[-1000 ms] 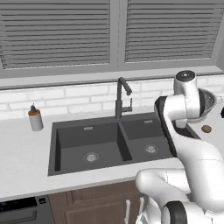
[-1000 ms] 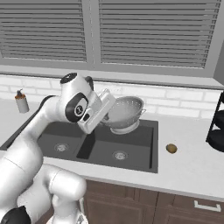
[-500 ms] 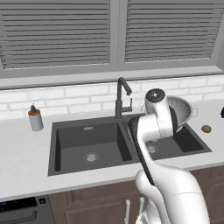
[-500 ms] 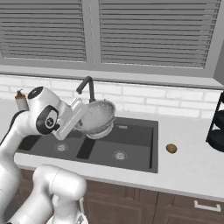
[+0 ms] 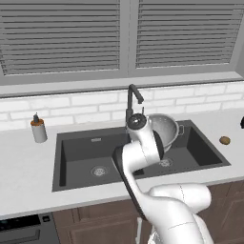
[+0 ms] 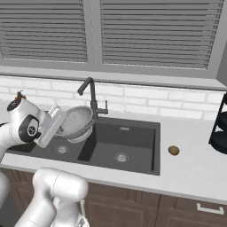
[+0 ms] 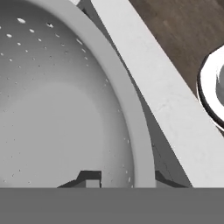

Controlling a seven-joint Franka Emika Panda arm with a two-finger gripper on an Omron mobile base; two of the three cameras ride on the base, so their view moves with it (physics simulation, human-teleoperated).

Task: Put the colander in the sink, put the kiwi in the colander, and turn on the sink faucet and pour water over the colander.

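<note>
Colander (image 6: 76, 122) tilted above sink (image 6: 133, 138), gripped by hand (image 7: 122, 178), no writing legible

Place: a home kitchen, computer-rendered.
Sink: dark double-basin sink (image 5: 90, 157) set into a pale tabletop (image 5: 28, 167), with a black gooseneck faucet (image 5: 132, 97) behind it.
Wall: white brick backsplash (image 6: 146, 99) under a window with closed grey blinds (image 6: 155, 31).
Cabinets: brown wood doors (image 6: 146, 208) below the tabletop.
Small items: soap dispenser (image 5: 38, 128), kiwi (image 6: 174, 150), colander (image 6: 76, 122).
</note>
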